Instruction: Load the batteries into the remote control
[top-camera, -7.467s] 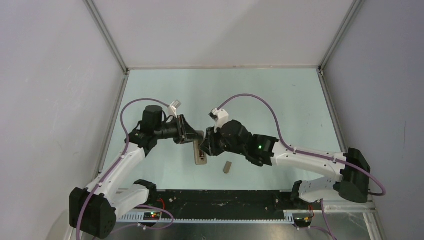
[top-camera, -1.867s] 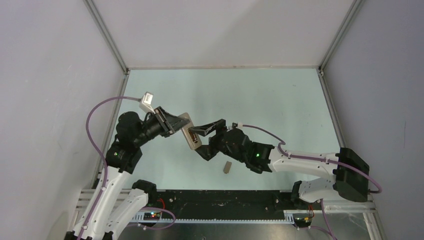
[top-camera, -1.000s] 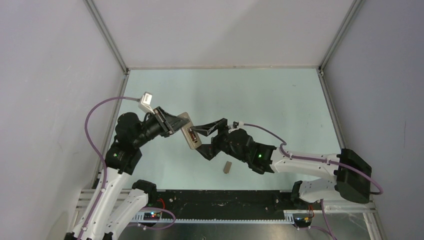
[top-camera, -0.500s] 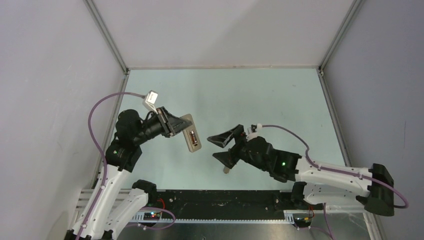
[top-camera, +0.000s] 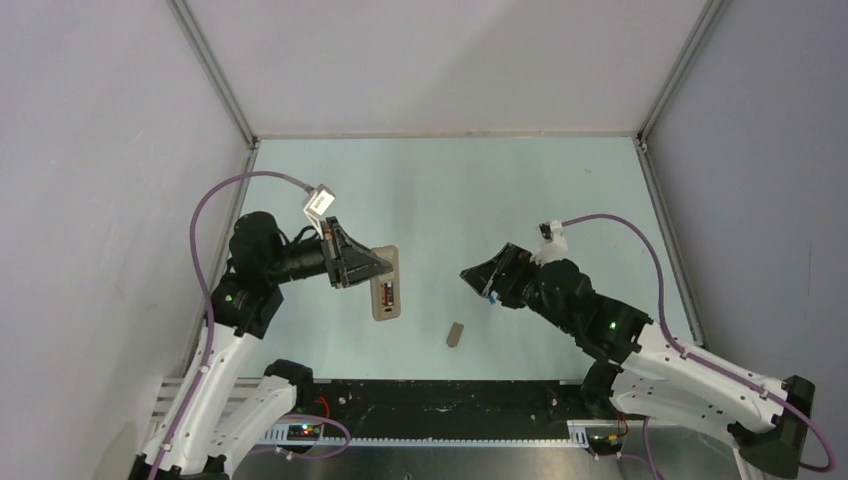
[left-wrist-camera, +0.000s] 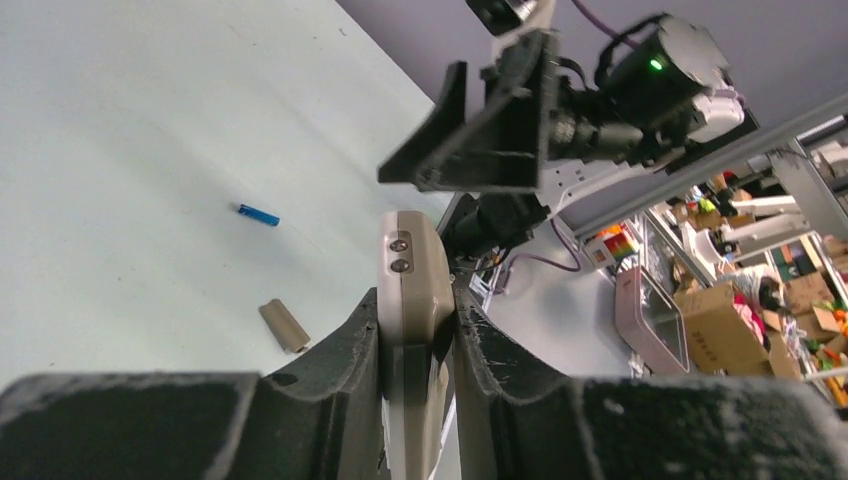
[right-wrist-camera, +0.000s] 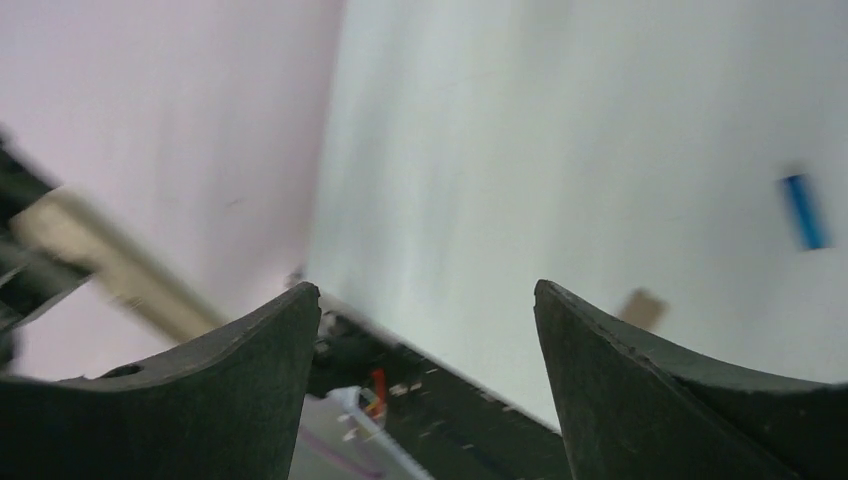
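My left gripper is shut on the remote control, holding it above the table with its beige-grey back up. Its open compartment shows a small dark shape, too small to make out. In the left wrist view the remote control stands edge-on, clamped between the two fingers. The blue battery lies loose on the table; in the top view it peeks out beside my right gripper. The right gripper is open and empty, well right of the remote.
A small flat beige-grey cover piece lies on the table near the front edge, between the two arms, also in the wrist views. Grey walls enclose the pale green table.
My right arm has pulled back to the right, away from the remote, now open. My left gripper has swung the remote slightly left and higher.
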